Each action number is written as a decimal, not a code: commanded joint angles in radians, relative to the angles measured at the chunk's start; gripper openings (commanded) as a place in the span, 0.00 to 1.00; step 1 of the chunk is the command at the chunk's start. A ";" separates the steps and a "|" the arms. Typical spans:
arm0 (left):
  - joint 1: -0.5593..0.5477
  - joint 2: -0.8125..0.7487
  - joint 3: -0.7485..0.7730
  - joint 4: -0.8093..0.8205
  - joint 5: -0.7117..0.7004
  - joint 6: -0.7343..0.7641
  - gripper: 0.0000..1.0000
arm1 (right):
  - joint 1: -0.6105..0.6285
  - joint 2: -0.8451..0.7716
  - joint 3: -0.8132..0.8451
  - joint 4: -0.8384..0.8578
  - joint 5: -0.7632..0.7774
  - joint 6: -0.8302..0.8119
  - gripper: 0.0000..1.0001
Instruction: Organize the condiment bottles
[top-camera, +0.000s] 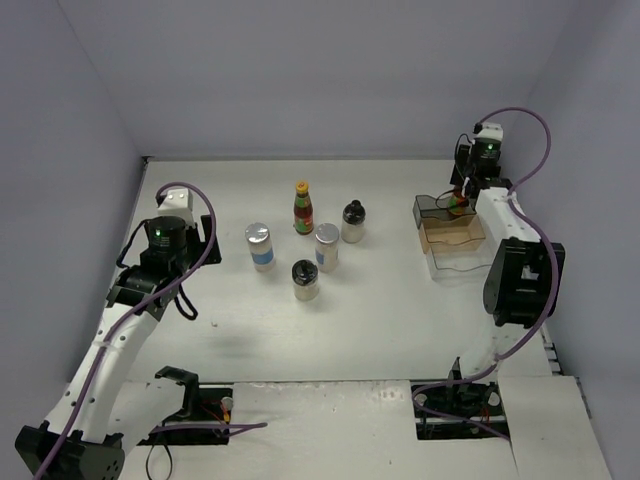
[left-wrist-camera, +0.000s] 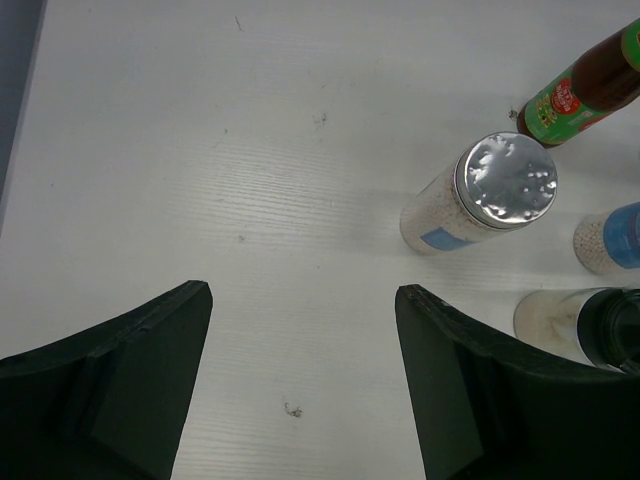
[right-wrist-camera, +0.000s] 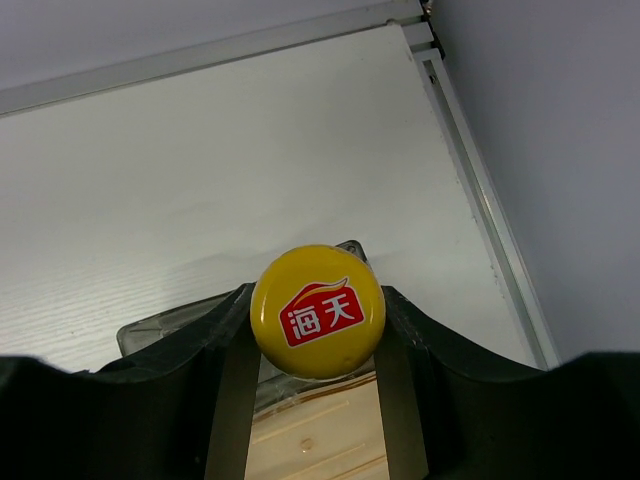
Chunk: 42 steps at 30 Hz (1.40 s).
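Yellow-capped bottle (right-wrist-camera: 318, 312) shows clamped in right pincer (right-wrist-camera: 318, 335) only from that wrist; left pincer (left-wrist-camera: 302, 292) gapes empty.

The white table (top-camera: 380, 330) carries a red sauce bottle (top-camera: 303, 210), two shakers (top-camera: 259, 247) (top-camera: 326, 247), two black-lidded jars (top-camera: 353, 222) (top-camera: 305, 281) and an organizer (top-camera: 455, 240).

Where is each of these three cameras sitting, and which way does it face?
Top external: above and behind the robot, looking down on the table; left arm and right arm show.
Left wrist: on the left arm, looking down at the table and a shaker; open left pincer frames the bottom.
Right wrist: on the right arm, looking down over the organizer; right pincer shut on a yellow-capped bottle.
Shared: top and left wrist both show that shaker; top and right wrist both show the organizer.
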 joint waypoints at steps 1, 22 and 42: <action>-0.005 0.005 0.020 0.058 -0.008 0.010 0.74 | -0.008 -0.034 0.009 0.213 0.021 0.008 0.00; -0.004 -0.003 0.018 0.061 0.002 0.010 0.74 | -0.008 -0.135 -0.122 0.298 -0.002 0.011 0.96; 0.001 -0.015 0.011 0.064 0.009 0.009 0.74 | 0.448 -0.169 0.196 0.049 -0.400 -0.027 1.00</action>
